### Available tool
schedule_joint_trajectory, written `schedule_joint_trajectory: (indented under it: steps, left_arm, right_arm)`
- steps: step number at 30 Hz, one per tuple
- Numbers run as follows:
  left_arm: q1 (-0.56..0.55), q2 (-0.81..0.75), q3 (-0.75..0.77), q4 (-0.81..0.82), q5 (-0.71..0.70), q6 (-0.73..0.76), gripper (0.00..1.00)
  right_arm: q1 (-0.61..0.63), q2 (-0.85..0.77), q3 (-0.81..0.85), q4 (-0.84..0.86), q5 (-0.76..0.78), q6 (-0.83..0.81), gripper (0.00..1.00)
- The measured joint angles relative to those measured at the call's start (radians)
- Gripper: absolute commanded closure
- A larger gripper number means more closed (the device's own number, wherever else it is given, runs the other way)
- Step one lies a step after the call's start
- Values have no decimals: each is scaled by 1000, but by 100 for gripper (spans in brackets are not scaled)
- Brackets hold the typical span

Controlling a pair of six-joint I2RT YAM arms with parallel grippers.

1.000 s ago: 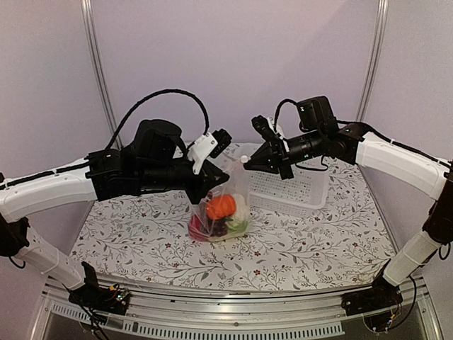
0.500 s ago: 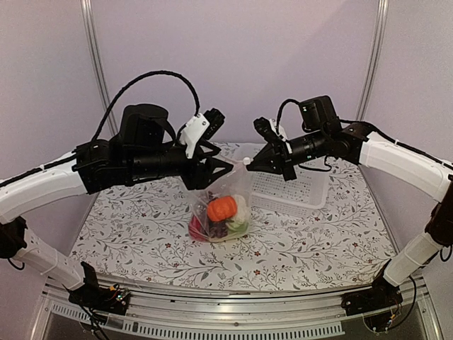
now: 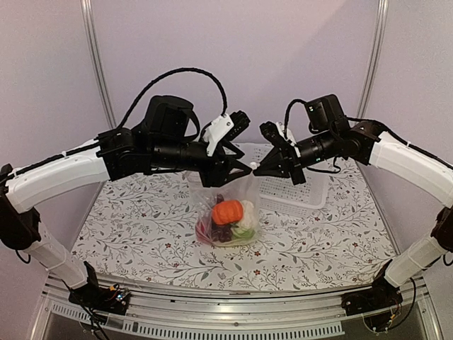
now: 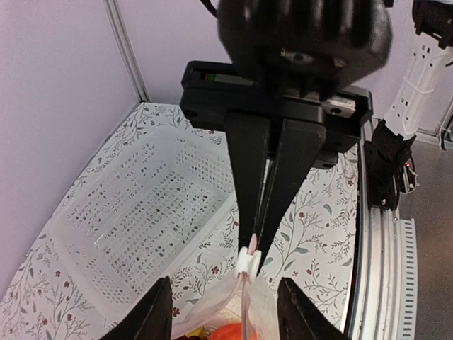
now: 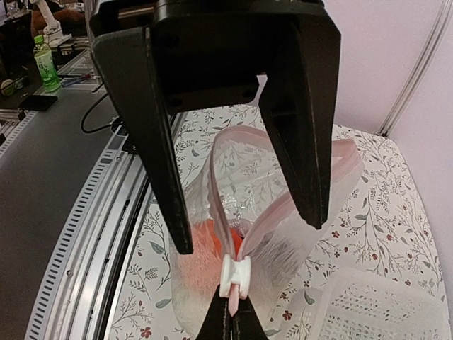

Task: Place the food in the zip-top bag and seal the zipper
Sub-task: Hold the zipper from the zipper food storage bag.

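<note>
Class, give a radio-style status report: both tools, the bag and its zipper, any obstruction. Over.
Right tool shut on zipper end, by white slider. Left tool open, straddling bag mouth. Food inside, zipper unsealed. Basket behind, not blocking.

You've got the zip-top bag on the table with the food in it, basket just behind to the right.

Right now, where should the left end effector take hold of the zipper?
On the zipper, just behind the white slider beside the end that the shut right end effector pinches. Its two pink lips bow apart there, standing on edge, so the open left end effector would best come from opposite the right one, one finger outside each lip.
</note>
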Motion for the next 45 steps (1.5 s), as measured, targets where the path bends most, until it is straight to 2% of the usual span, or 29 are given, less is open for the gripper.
schedule_joint_trajectory:
  steps: [15, 22, 31, 37, 45]
  left_arm:
    - [14, 55, 42, -14, 131, 25, 66]
    - [32, 85, 69, -14, 180, 35, 78]
    - [40, 96, 76, -16, 227, 38, 88]
    - [45, 99, 77, -17, 243, 39, 100]
    - [53, 100, 77, -14, 246, 37, 100]
  right_arm:
    - [0, -37, -15, -30, 10, -11, 100]
    - [0, -38, -18, -29, 16, -14, 100]
    - [0, -40, -21, -29, 24, -14, 100]
    - [0, -40, -23, -24, 36, -9, 100]
    - [-18, -41, -31, 2, 39, 9, 100]
